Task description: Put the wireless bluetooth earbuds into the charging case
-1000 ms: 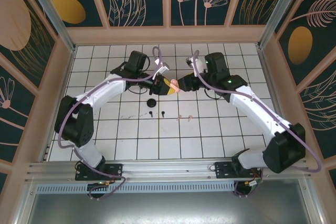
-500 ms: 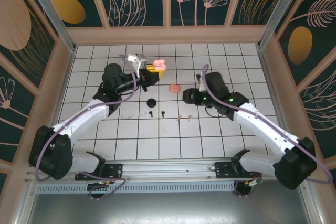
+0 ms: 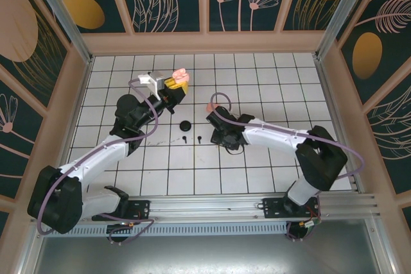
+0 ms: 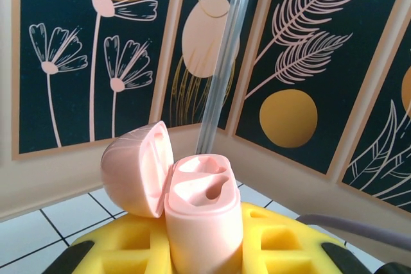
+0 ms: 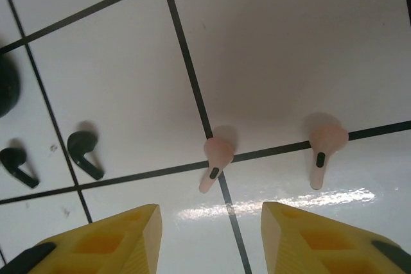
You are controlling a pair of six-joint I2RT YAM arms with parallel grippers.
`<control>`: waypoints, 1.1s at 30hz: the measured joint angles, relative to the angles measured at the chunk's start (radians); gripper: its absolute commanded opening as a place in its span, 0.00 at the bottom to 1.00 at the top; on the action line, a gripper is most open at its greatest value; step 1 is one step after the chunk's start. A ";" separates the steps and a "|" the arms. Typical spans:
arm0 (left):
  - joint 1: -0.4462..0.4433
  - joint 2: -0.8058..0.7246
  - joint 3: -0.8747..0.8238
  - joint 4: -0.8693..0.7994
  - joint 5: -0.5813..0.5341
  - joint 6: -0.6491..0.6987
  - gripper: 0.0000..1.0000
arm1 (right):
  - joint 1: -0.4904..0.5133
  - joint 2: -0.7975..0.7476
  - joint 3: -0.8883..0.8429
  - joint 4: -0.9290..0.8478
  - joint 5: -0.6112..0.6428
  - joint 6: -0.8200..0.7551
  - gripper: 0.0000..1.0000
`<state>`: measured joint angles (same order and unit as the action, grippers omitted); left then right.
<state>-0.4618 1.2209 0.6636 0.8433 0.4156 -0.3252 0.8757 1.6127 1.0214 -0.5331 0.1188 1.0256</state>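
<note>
1. Our left gripper is clamped on the pale pink plastic charging case, holding it upright above the white tiled worktop, toward its far edge and left of centre.
2. Its hinged lid is open, and both sockets look empty.
3. Our right gripper hovers with its jaws apart, holding nothing, over two pale pink stemmed earbuds lying near the worktop's middle.
4. Two black stemmed earbuds lie to their left.
5. We judge that no bud is seated yet, so picking and inserting are both left to do.

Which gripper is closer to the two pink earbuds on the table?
Right. The right gripper hangs open just over the pink earbuds; the left gripper is far back, holding the open pink charging case.
</note>
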 measured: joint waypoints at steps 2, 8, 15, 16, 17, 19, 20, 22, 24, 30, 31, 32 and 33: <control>0.000 0.000 -0.015 0.014 -0.006 -0.003 0.00 | 0.003 0.037 0.035 -0.014 0.013 0.026 0.42; 0.000 -0.003 -0.047 0.045 -0.013 -0.019 0.00 | 0.003 0.141 0.136 -0.067 0.027 0.069 0.38; 0.000 -0.011 -0.069 0.073 -0.017 -0.030 0.00 | 0.001 0.223 0.184 -0.109 0.031 0.085 0.35; 0.000 -0.011 -0.071 0.076 -0.017 -0.032 0.00 | -0.002 0.226 0.184 -0.114 0.031 0.084 0.35; 0.000 -0.011 -0.072 0.081 -0.017 -0.034 0.00 | -0.004 0.227 0.185 -0.120 0.031 0.084 0.34; 0.000 -0.011 -0.076 0.088 -0.017 -0.037 0.00 | -0.011 0.230 0.185 -0.125 0.031 0.084 0.34; 0.000 -0.011 -0.077 0.090 -0.017 -0.039 0.00 | -0.013 0.232 0.185 -0.126 0.031 0.084 0.34; 0.000 -0.011 -0.082 0.096 -0.018 -0.040 0.00 | -0.019 0.239 0.185 -0.126 0.030 0.084 0.33; 0.000 -0.011 -0.084 0.097 -0.022 -0.042 0.00 | -0.021 0.249 0.186 -0.126 0.028 0.084 0.31; 0.000 -0.011 -0.088 0.100 -0.025 -0.047 0.00 | -0.021 0.282 0.200 -0.131 0.014 0.076 0.27; 0.000 -0.011 -0.088 0.100 -0.024 -0.047 0.00 | -0.021 0.283 0.203 -0.127 0.011 0.074 0.26; 0.000 -0.011 -0.088 0.100 -0.024 -0.047 0.00 | -0.021 0.285 0.205 -0.124 0.011 0.073 0.25; 0.000 -0.011 -0.088 0.100 -0.024 -0.047 0.00 | -0.021 0.287 0.206 -0.122 0.010 0.072 0.25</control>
<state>-0.4618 1.2102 0.5755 0.9436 0.3912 -0.3721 0.8543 1.8996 1.2274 -0.6552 0.1291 1.0977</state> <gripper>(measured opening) 0.210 0.255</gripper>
